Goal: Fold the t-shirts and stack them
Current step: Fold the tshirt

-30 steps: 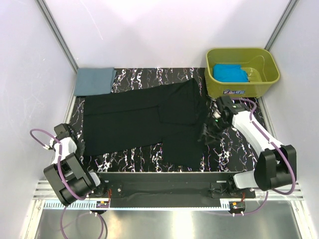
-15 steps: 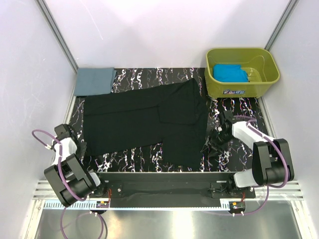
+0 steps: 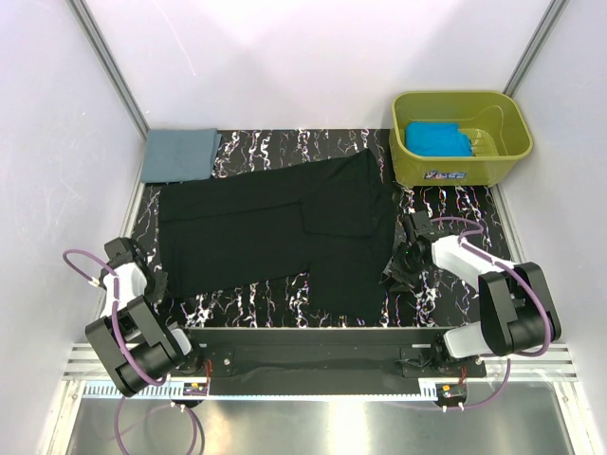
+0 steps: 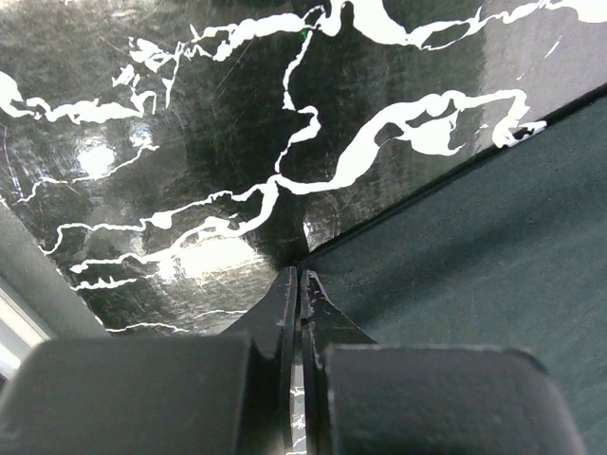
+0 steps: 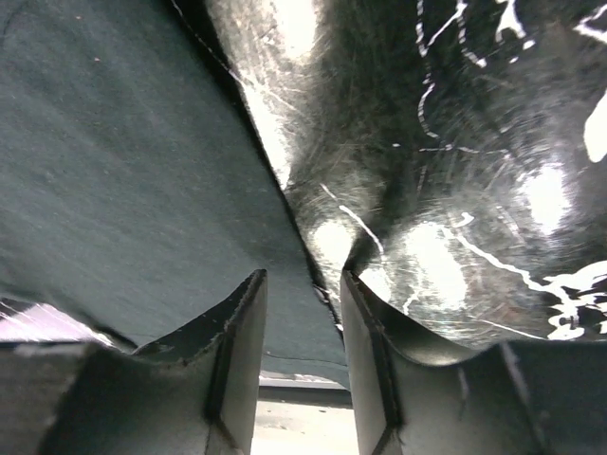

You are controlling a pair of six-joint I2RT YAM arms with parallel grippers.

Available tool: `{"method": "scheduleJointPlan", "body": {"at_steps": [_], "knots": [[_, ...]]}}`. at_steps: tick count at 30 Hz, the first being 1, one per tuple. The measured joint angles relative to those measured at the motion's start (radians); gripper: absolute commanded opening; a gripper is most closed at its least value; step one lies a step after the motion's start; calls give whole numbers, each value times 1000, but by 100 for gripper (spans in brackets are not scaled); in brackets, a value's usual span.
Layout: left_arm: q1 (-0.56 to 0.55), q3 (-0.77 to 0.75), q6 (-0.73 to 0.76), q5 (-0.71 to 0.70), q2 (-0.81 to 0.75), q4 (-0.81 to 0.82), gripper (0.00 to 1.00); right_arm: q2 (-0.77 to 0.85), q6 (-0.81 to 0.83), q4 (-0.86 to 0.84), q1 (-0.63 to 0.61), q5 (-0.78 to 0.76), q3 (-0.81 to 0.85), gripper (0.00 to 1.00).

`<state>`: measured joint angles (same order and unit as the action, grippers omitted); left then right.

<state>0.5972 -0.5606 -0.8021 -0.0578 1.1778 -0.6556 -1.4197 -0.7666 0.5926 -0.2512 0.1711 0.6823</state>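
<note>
Black t-shirt [image 3: 275, 227] edge lies between parted right gripper [image 5: 303, 282] fingers (left gripper [image 4: 297, 277] clenched at its corner).

The left arm [image 3: 126, 289] is folded close to its base, and the left gripper [image 4: 296, 281] has its fingers pressed together. The right arm [image 3: 465, 258] lies low, the right gripper [image 5: 302, 280] with fingers parted.

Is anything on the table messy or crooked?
Yes. The black t-shirt lies spread out and slanted across the table, one part folded over unevenly so its near edge steps. The turquoise t-shirt sits bunched in the olive tub. The grey-blue t-shirt at the far left corner is neatly folded.
</note>
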Motion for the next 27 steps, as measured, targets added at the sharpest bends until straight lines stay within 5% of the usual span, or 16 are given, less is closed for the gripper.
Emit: {"method": "scheduleJointPlan", "body": {"at_steps": [10,13,14,27], "knots": [[0,0,-16,3,0,-5,0,-72,-68,11,-89,-66,68,33],[0,0,-19,3,0,-5,0,-84,-79,27,-91,-85,80,14],[0,0,-19,3,0,-6,0,-85,-82,30,-91,-90,80,1],[0,-16,-19,-28,-47,-101,0,119,-63,150,-94,-183,54,0]]}}
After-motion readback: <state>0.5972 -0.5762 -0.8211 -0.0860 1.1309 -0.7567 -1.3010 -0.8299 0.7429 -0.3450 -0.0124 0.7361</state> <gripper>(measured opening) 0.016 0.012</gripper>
